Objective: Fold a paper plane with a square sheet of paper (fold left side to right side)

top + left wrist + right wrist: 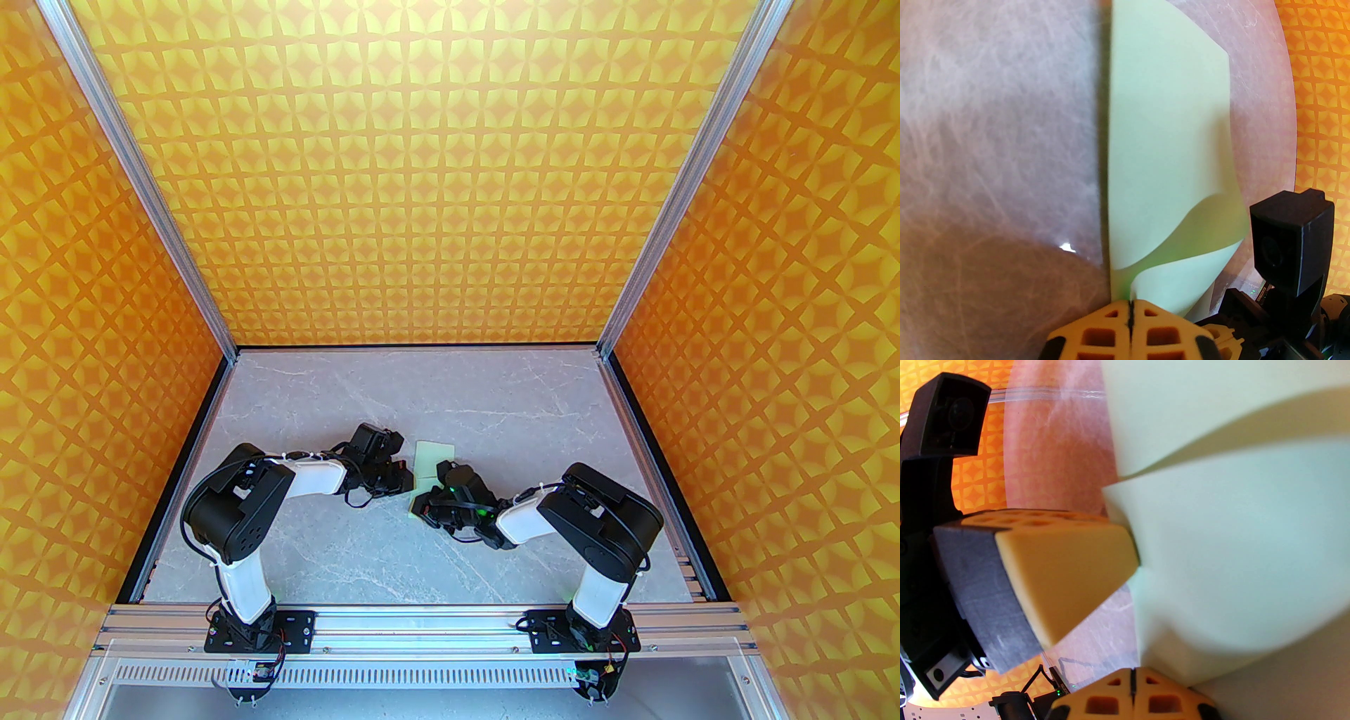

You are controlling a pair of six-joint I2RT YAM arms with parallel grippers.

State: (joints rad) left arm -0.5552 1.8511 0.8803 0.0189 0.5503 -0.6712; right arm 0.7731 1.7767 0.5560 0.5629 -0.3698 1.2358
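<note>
The square sheet of paper, pale mint-green, lies mid-table between both arms, partly folded over itself. In the left wrist view the sheet lies flat farther out, while its near part curls up into my left gripper, which is shut on its edge. My left gripper sits at the sheet's left side. My right gripper is at the sheet's near corner. In the right wrist view the lifted sheet bulges, and its lower corner meets my right gripper, shut on it. The left fingers pinch the paper's edge.
The grey marbled table is boxed in by orange patterned walls at the back and both sides. An aluminium rail carries both arm bases at the near edge. The two wrists are close together over the paper.
</note>
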